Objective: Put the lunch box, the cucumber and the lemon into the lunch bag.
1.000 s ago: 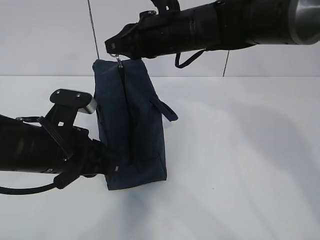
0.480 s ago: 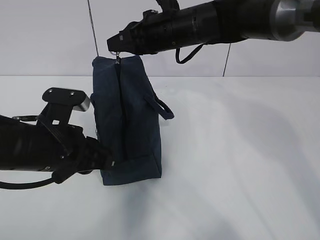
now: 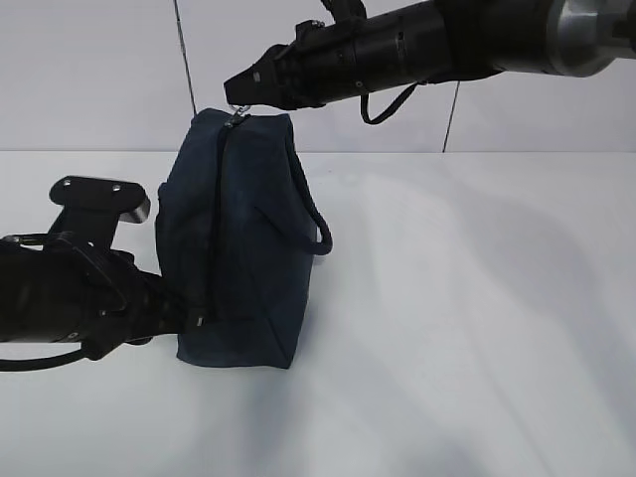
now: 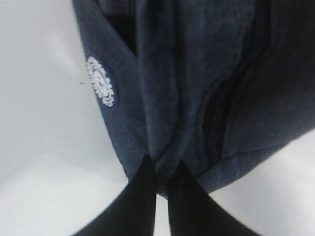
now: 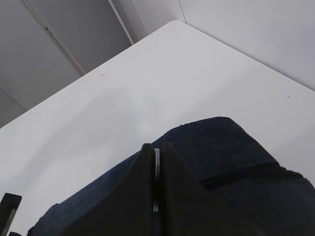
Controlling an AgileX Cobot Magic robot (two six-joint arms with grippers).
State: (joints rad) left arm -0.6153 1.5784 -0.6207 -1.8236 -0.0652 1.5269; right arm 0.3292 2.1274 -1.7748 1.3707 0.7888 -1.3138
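Note:
The dark navy lunch bag stands on end on the white table, its zipper running down its left face and looking closed. My right gripper is at the bag's top, shut on the metal ring pull. My left gripper is low on the bag's left side, shut on a fold of the bag's fabric near the bottom corner. The strap handle hangs on the right face. A white round logo shows on the bag. The lunch box, cucumber and lemon are out of view.
The white table stretches to the right and front of the bag. A pale wall with a dark vertical seam stands behind. The table's far corner shows in the right wrist view.
My left gripper has drawn the bag's bottom to the left, and the bag has turned to show a broader side. My right gripper has shifted slightly right, still holding the ring pull.

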